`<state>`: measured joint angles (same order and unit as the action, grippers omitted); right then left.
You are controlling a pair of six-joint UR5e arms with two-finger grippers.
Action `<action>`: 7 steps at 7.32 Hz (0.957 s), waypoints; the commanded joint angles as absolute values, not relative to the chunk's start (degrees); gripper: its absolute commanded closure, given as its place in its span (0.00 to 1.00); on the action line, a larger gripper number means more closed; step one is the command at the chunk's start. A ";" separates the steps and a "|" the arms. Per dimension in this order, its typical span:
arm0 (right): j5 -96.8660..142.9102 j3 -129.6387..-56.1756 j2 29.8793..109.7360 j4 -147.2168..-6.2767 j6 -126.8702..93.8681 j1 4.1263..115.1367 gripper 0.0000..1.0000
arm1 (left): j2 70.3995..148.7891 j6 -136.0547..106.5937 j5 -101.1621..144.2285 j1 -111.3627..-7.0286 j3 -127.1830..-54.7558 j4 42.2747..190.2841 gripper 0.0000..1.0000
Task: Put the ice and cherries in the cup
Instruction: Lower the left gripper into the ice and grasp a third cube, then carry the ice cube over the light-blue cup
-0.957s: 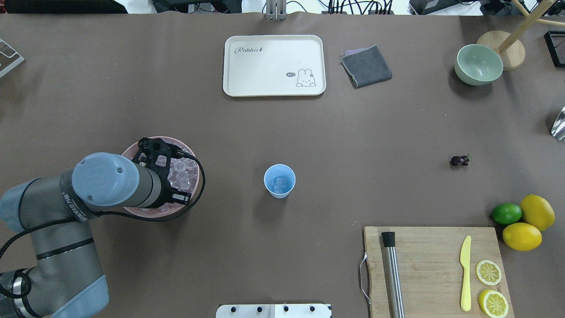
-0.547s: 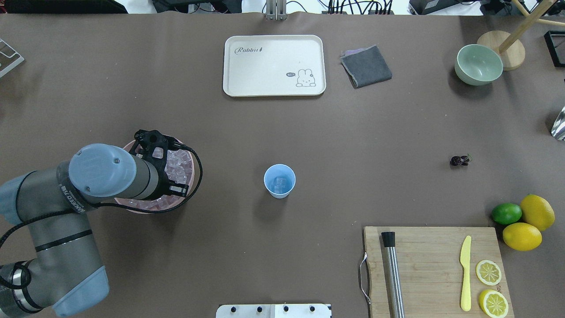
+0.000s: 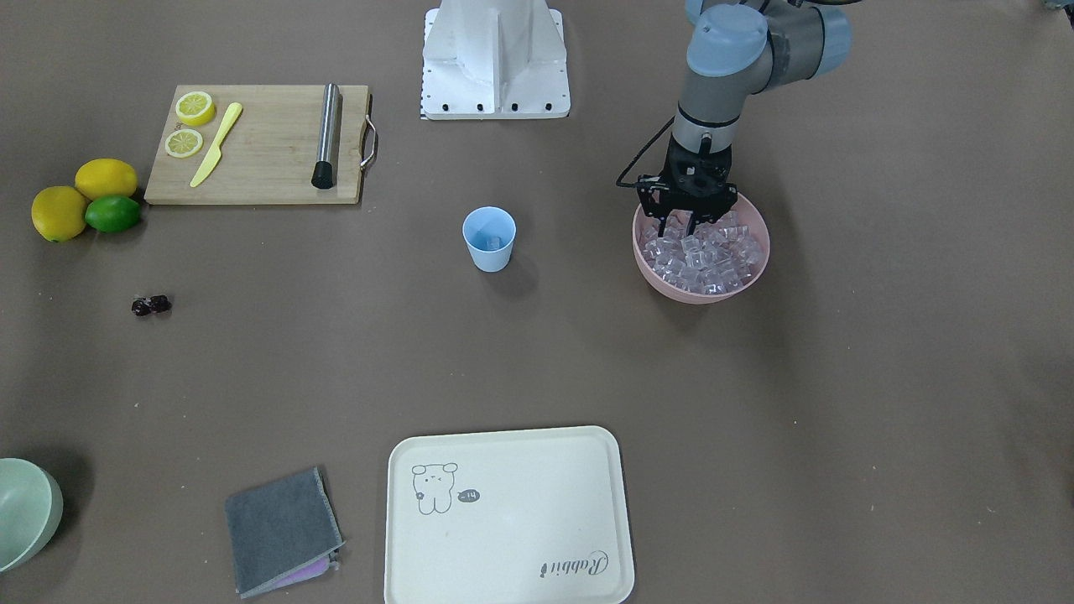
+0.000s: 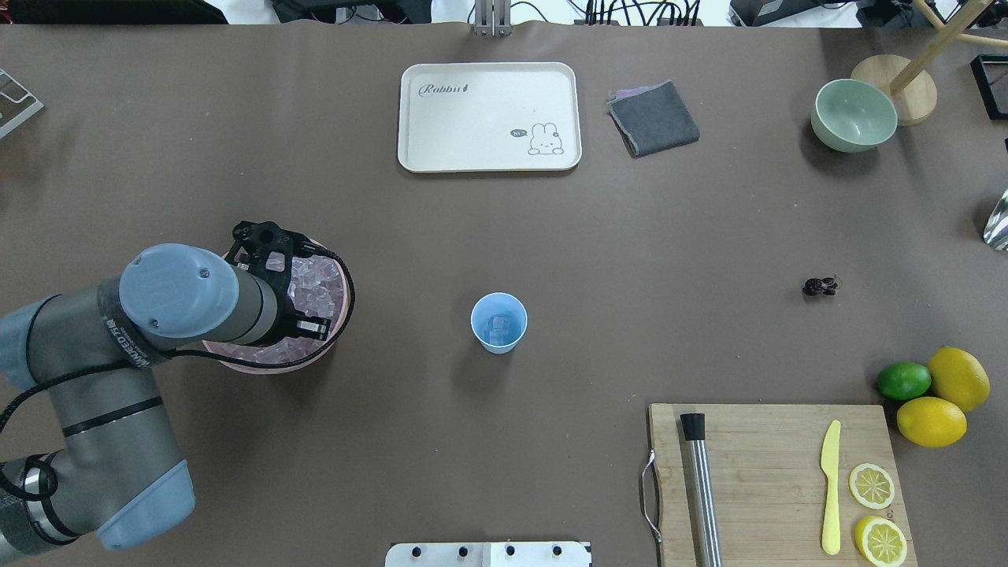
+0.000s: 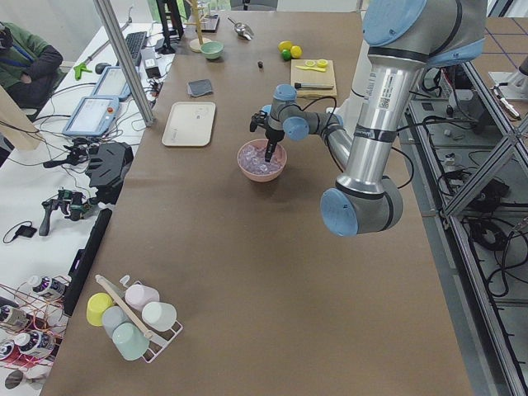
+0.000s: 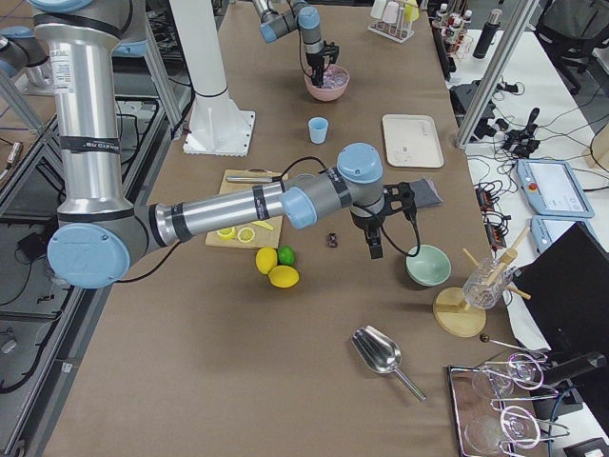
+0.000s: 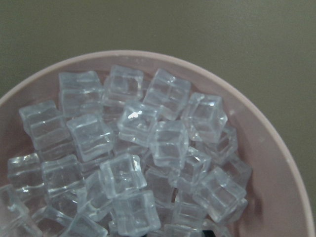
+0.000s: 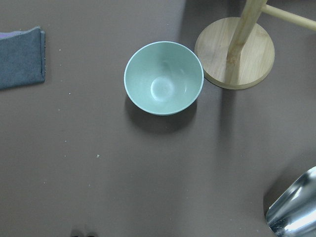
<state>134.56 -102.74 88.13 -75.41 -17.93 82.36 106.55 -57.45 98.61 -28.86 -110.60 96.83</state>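
The light-blue cup (image 4: 498,322) (image 3: 489,239) stands mid-table with a couple of ice cubes (image 4: 498,328) inside. More ice (image 7: 133,148) (image 3: 709,252) fills the pink bowl (image 4: 268,365) (image 3: 701,290). My left gripper (image 3: 680,228) points straight down into that pile at the bowl's robot-side rim, with its fingers apart. The cherries (image 4: 820,286) (image 3: 151,305) lie alone on the table at the right. My right gripper (image 6: 371,244) hangs beside the cherries near the green bowl. It is wide open.
A cream tray (image 4: 489,116) and a grey cloth (image 4: 654,118) lie at the far side. The pale green bowl (image 4: 854,115) sits beside a wooden stand (image 4: 906,87). The cutting board (image 4: 772,480) carries a knife, lemon slices and a metal rod. Lemons and a lime (image 4: 903,380) sit next to it.
My left wrist has shifted slightly left and away from the robot over the pink bowl. The bowl itself seems nudged a little the same way. Cup and cherries stay put.
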 commanded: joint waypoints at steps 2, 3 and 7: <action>134.56 -102.74 88.15 -75.41 -17.93 82.35 0.00 | 106.61 -57.57 98.61 -28.48 -110.21 96.86 0.52; 134.56 -102.74 88.15 -75.41 -17.93 82.35 0.00 | 106.61 -57.57 98.53 -28.30 -110.21 96.86 0.52; 134.56 -102.74 88.15 -75.41 -17.93 82.35 0.00 | 106.88 -57.57 98.70 -28.39 -110.39 96.86 1.00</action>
<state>134.56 -102.74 88.15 -75.41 -17.93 82.35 106.85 -57.64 98.63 -28.32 -110.25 96.85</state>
